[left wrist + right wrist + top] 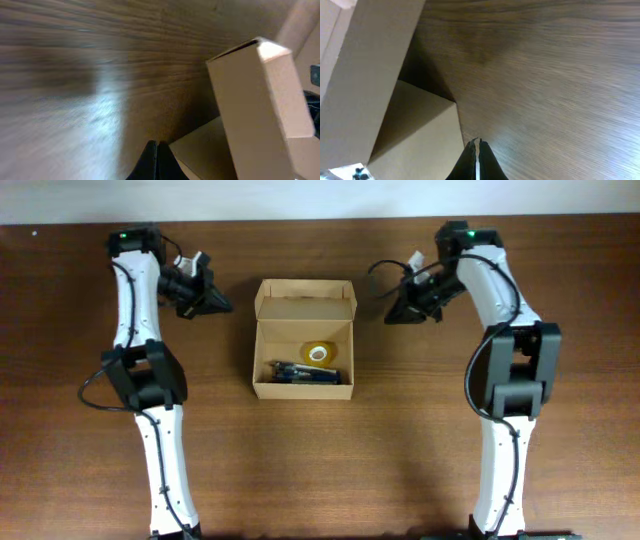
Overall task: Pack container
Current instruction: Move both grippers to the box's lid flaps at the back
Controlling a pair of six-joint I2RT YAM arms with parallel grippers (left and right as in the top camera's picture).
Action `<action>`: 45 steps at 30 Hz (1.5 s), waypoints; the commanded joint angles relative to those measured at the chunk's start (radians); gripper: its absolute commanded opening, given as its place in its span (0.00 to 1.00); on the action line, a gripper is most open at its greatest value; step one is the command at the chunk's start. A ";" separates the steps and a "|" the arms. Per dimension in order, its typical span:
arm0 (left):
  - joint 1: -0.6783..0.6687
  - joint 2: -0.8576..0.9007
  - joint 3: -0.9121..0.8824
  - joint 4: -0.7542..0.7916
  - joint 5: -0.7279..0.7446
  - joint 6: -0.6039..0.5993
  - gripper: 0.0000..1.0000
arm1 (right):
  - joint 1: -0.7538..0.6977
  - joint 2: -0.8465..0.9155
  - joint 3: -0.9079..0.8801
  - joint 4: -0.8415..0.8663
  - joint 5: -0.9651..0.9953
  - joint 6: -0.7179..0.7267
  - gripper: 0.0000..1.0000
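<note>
The container (262,355) is a small tan cardboard box at the table's middle, lid flap open and standing at its far side. Inside lie a roll of clear tape (320,353) and several dark pens (303,372). My left gripper (222,305) is shut and empty, left of the box's far corner. My right gripper (391,317) is shut and empty, right of the box's far corner. The left wrist view shows the box wall and flap (260,95) close ahead of the shut fingers (156,145). The right wrist view shows the box side (420,130) beside the shut fingers (475,143).
The brown wooden table (400,460) spreads all around the box. Its far edge meets a pale wall just behind both arms.
</note>
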 commanded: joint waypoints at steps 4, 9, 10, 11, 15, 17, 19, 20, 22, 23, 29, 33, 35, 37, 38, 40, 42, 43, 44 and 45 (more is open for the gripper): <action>-0.080 0.077 0.003 0.042 0.078 0.015 0.01 | 0.052 0.066 -0.003 0.033 -0.044 0.031 0.04; -0.116 0.077 0.003 0.095 0.087 -0.038 0.02 | 0.058 0.077 -0.003 0.079 -0.121 0.030 0.04; -0.122 0.077 0.003 0.106 0.093 -0.045 0.02 | 0.059 0.077 -0.003 0.091 -0.134 0.030 0.04; -0.131 0.077 0.003 0.123 0.093 -0.060 0.02 | 0.064 0.079 -0.003 0.122 -0.172 0.030 0.04; -0.139 0.077 0.003 0.147 0.113 -0.064 0.02 | 0.079 0.079 -0.003 0.203 -0.250 0.031 0.04; -0.139 0.077 0.003 0.161 0.130 -0.071 0.02 | 0.091 0.079 -0.003 0.246 -0.262 0.050 0.04; -0.139 0.077 0.003 0.166 0.130 -0.079 0.02 | 0.098 0.081 -0.003 0.278 -0.263 0.085 0.04; -0.138 0.077 0.003 0.166 0.130 -0.078 0.02 | 0.103 0.083 -0.003 0.293 -0.263 0.096 0.04; -0.138 0.077 0.003 0.169 0.130 -0.078 0.02 | 0.112 0.083 -0.003 0.318 -0.268 0.098 0.04; -0.138 0.077 0.003 0.171 0.130 -0.078 0.02 | 0.117 0.083 -0.003 0.334 -0.278 0.098 0.04; -0.138 0.077 0.009 0.198 0.219 -0.072 0.01 | 0.127 0.077 -0.003 0.459 -0.367 0.098 0.04; -0.137 0.077 0.063 0.199 0.234 -0.070 0.02 | 0.126 0.056 0.000 0.471 -0.351 0.086 0.04; -0.137 0.077 0.099 0.199 0.234 -0.071 0.02 | 0.126 0.041 0.005 0.470 -0.333 0.074 0.04; -0.137 0.076 0.147 0.194 0.234 -0.071 0.01 | 0.126 0.024 0.017 0.470 -0.311 0.068 0.04; -0.137 0.076 0.174 0.192 0.234 -0.071 0.01 | 0.126 0.017 0.024 0.470 -0.307 0.059 0.04; -0.137 0.075 0.221 0.185 0.234 -0.079 0.01 | 0.126 0.000 0.040 0.469 -0.287 0.055 0.04; -0.137 0.075 0.272 0.174 0.233 -0.082 0.02 | 0.126 -0.017 0.060 0.469 -0.280 0.055 0.04; -0.137 0.069 0.278 0.171 0.233 -0.082 0.01 | 0.126 -0.023 0.070 0.468 -0.280 0.056 0.04; -0.137 0.059 0.277 0.169 0.230 -0.082 0.02 | 0.126 -0.028 0.086 0.463 -0.280 0.055 0.04; -0.137 0.045 0.277 0.161 0.230 -0.082 0.01 | 0.126 -0.035 0.114 0.441 -0.280 0.046 0.04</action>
